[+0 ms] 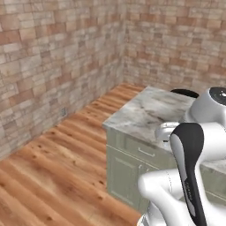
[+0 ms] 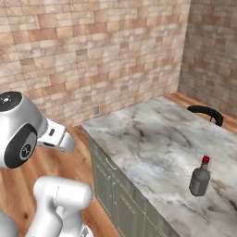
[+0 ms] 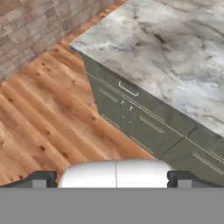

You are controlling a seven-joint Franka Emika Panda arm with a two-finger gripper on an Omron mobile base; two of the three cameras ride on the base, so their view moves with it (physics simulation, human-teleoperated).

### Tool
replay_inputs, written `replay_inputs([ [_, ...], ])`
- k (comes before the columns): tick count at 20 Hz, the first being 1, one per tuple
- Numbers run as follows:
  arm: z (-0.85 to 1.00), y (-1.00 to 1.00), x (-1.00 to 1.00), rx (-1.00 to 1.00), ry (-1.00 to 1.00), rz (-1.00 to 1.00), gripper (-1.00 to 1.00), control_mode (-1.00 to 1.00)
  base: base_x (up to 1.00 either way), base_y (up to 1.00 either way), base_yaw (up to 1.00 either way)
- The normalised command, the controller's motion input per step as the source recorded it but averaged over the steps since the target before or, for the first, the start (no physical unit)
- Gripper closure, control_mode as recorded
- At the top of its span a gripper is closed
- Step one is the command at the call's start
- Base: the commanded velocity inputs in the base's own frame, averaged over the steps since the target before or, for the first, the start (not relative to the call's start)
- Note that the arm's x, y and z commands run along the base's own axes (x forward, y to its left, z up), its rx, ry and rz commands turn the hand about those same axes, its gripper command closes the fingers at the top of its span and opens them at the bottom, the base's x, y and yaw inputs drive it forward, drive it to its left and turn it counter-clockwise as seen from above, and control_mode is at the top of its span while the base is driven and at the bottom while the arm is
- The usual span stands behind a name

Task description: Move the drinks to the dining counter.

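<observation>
Squat grey-brown glass bottle [image 2: 200,177], red-capped, stood upright on veined marble dining counter [image 2: 152,139], at 4 o'clock in right base view. Sage green drawer fronts [image 3: 131,109] seen below. Gripper [image 3: 112,178] spread wide, nothing held. Plank floor [image 1: 57,167], brick walls [image 1: 53,57].

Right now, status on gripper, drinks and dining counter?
Gripper open, holding nothing. Squat grey-brown glass bottle with red cap stands upright on the grey-white marble dining counter. Black round stool behind the counter; nothing near the bottle.
</observation>
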Motion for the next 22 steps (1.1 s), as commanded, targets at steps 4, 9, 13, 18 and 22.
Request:
replay_inputs([
  [4, 0.0, 0.0, 0.0, 0.0, 0.0, 0.0, -1.0, 1.0, -0.28, 0.34, 0.38],
  [9, 0.0, 0.0, 0.0, 0.0, 0.0, 0.0, -1.0, 1.0, -0.23, 0.33, 0.38],
  [13, 0.0, 0.0, 0.0, 0.0, 0.0, 0.0, -1.0, 1.0, -0.24, 0.33, 0.37],
  [18, 0.0, 0.0, 0.0, 0.0, 0.0, 0.0, -1.0, 1.0, -0.25, 0.3, 0.37],
  [22, 0.0, 0.0, 0.0, 0.0, 0.0, 0.0, -1.0, 1.0, -0.23, 0.23, 0.34],
])
